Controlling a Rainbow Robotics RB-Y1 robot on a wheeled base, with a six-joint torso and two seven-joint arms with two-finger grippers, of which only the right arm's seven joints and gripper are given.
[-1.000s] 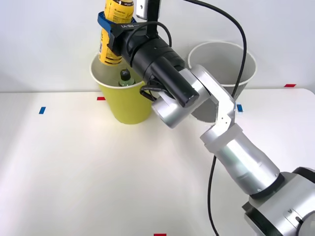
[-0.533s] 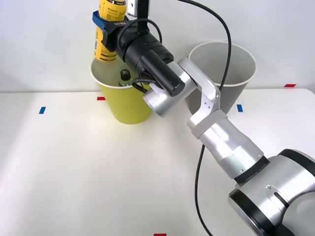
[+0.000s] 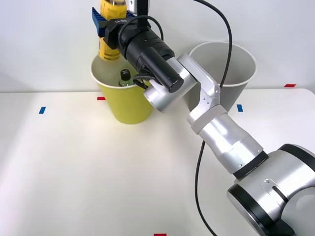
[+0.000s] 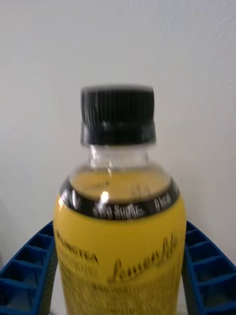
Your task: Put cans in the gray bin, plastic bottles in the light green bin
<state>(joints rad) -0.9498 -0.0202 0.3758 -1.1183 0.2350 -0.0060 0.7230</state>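
Note:
My right gripper is high above the light green bin, near its back left rim. It is opening around a plastic bottle with a yellow label, which hangs upright over the bin's opening. In the right wrist view the bottle shows a black cap, and a blue ribbed finger is opening away on each side of it. A second, greenish plastic bottle with a black cap stands inside the light green bin. The gray bin stands to the right, partly behind my arm.
Both bins stand at the table's far edge against a white wall. Small tape marks lie on the white table: blue at left, blue by the gray bin, red and red. The near table surface is bare.
My arm has swung left and the wrist has turned. The held bottle stays upright over the light green bin, as my gripper opens.

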